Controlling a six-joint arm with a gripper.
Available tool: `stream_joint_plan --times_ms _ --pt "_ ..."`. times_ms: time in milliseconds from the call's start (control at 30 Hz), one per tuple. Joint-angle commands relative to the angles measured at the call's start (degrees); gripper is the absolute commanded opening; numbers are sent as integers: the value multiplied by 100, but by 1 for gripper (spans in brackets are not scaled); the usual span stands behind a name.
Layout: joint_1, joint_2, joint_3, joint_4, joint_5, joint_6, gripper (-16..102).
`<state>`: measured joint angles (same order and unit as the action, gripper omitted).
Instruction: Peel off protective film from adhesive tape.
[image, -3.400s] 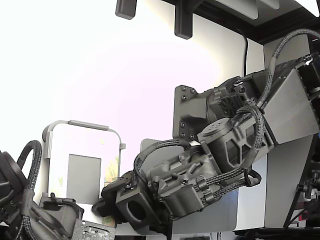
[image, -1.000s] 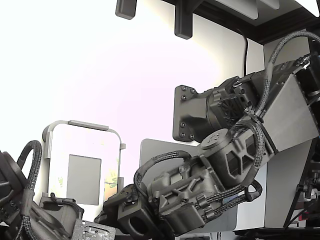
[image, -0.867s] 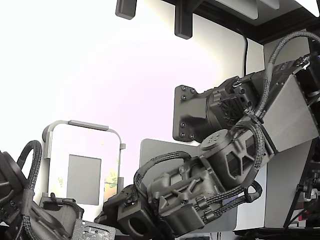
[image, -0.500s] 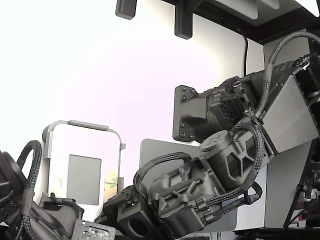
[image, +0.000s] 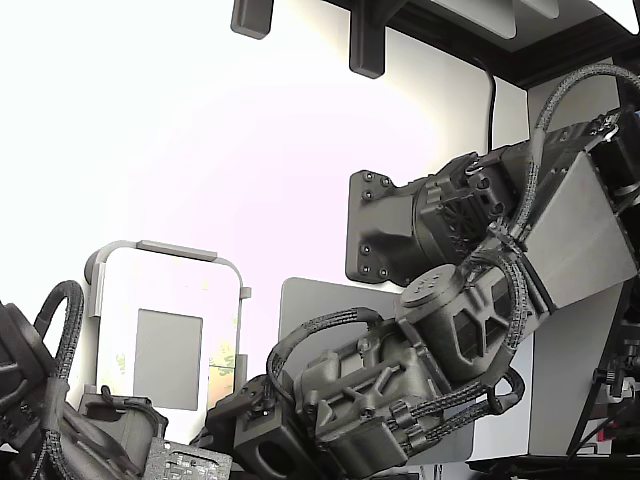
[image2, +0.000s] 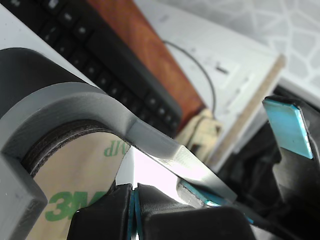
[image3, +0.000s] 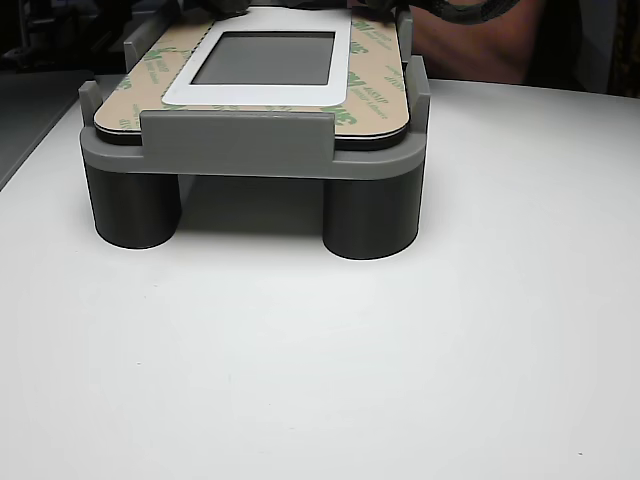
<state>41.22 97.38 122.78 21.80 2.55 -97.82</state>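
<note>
The protective film (image2: 75, 185) is a glossy pale strip with green 3M print, lying on the white panel (image3: 340, 60) in the grey fixture (image2: 75, 100). In the other view the film (image3: 375, 70) lies flat along the panel's sides. My gripper (image2: 134, 205) sits right at the film's corner under the fixture rim, its two blue-padded fingertips pressed together. Whether any film is caught between the pads cannot be seen. In the exterior view my gripper (image: 215, 440) hangs low beside the fixture (image: 170, 247), next to the film (image: 226, 352).
A second dark arm (image: 40, 400) stands at the exterior view's lower left, close to the fixture. Another dark part with a blue pad (image2: 287, 127) shows in the wrist view. A black keyboard (image2: 100, 65) lies behind. The fixture stands on a white table (image3: 320, 380).
My arm has sunk lower in the exterior view, carrying the gripper down beside the fixture. The film on the panel looks unchanged.
</note>
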Motion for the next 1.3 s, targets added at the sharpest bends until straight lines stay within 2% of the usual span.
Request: stream_joint_plan --times_ms 0,1267 --pt "-18 114 -167 -18 0 0 -10" --pt "132 18 -378 193 176 62 -10"
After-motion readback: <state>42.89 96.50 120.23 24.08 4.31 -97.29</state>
